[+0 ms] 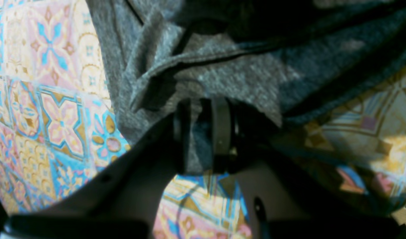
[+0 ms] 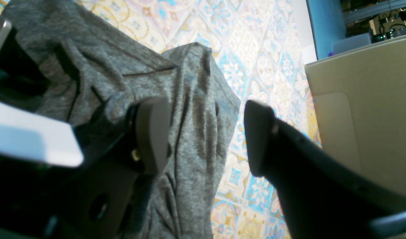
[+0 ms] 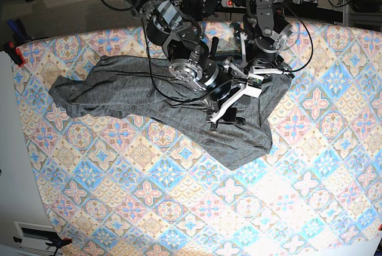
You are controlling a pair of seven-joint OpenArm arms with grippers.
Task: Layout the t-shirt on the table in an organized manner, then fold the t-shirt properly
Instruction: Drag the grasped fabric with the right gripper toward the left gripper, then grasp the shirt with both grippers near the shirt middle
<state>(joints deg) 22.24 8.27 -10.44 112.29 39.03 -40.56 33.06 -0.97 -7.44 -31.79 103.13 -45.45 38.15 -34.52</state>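
A: Shirt location?

B: The t-shirt [image 3: 161, 98] lies on the table [image 3: 179, 208], in the upper half of the base view, stretched from the left edge area across to the middle right. Rumpled, not flat — long creases run along it, and one lower corner comes to a point toward the table's centre.

A: Right gripper?

B: The right gripper [image 2: 206, 136] hovers over the grey fabric with its jaws spread wide. In the right wrist view one fingertip [image 2: 153, 132] sits over the cloth, the other [image 2: 259, 139] is off the shirt's edge, above the tiled pattern. Nothing is between them. In the base view this claw [image 3: 224, 116] is over the middle-right part of the shirt.

A: Left gripper?

B: The left gripper [image 1: 203, 136] is narrow, empty above the t-shirt [image 1: 223, 76]. Left wrist view shows nothing held between the two dark pads, with the cloth bunched and ridged below them. Patterned table [image 1: 50, 99] is visible on both sides of the bunch.

A: Where is that arm in the base view?

B: At the top right of the shirt, near the far table edge — the left gripper [image 3: 265, 71] is above the fabric's upper right corner there. The jaws themselves are too small to make out from that view.

A: Arms apart?

B: Close together, both over the shirt's right end; the shirt's left end lies untouched.
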